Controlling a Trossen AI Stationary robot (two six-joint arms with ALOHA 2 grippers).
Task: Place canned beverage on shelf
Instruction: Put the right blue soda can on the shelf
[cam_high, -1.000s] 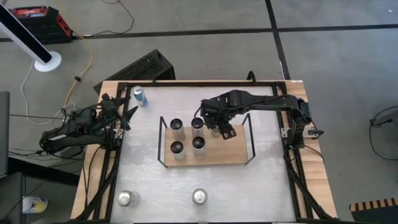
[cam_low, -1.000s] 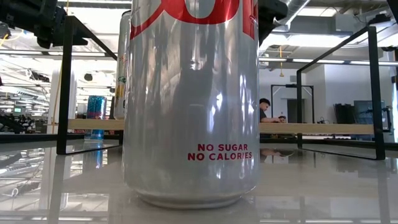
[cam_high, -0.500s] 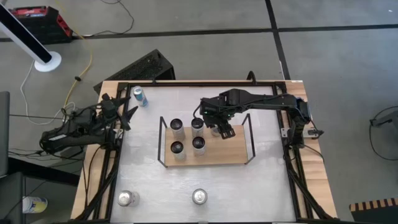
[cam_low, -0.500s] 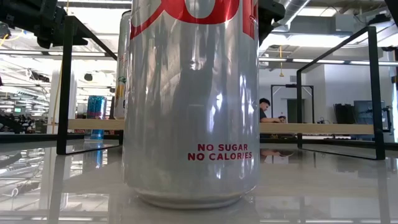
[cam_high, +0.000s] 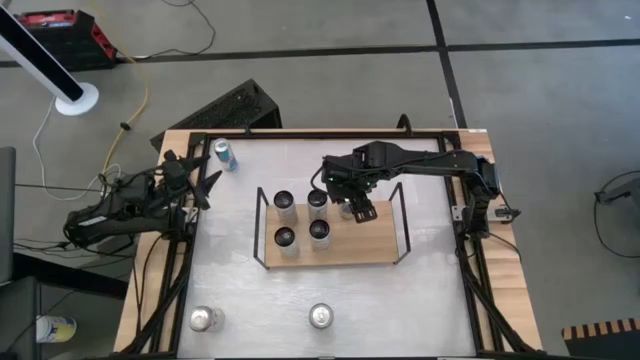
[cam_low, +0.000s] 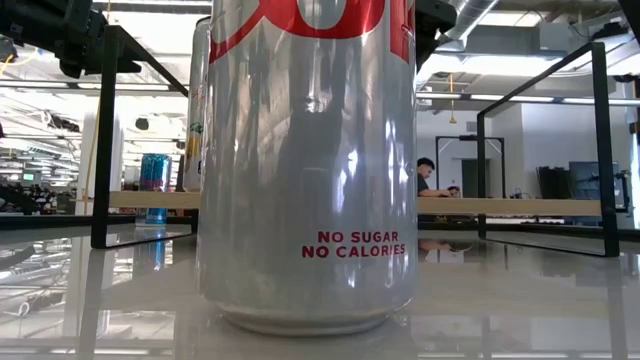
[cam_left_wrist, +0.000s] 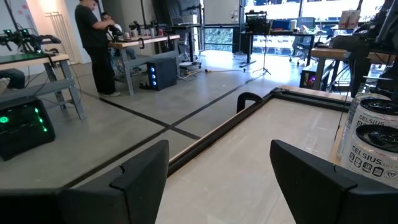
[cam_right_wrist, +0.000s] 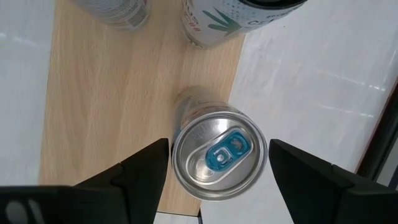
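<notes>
Right now the right gripper (cam_high: 352, 206) hangs over the far edge of the shelf (cam_high: 375, 245), near that board's middle, with a silver can (cam_right_wrist: 219, 153) under it. In the right wrist view the can, with its blue pull tab, stands upright between the two dark fingers (cam_right_wrist: 137, 177), which are spread to either side with a sliver of space showing at each flank — apart, not pinching. The can's base sits on the light wood at the board's far edge, just beside the white table top (cam_high: 330, 290).

Four other cans stand on the shelf's left half in a square: two along the far edge (cam_high: 284, 201) (cam_high: 317, 199) and two nearer the middle (cam_high: 285, 238) (cam_high: 319, 231). The gripped-over can stands just right of the far pair.

Off the shelf, a blue can (cam_high: 225, 154) stands near the table's far left corner, and two silver cans stand along the near edge — one at the left corner (cam_high: 205, 319), one about midway (cam_high: 321, 316), the latter filling the low view.

The left gripper (cam_high: 205, 185) waits at the table's left edge, close to the blue can, its fingers (cam_left_wrist: 140, 177) spread wide with nothing between them.
</notes>
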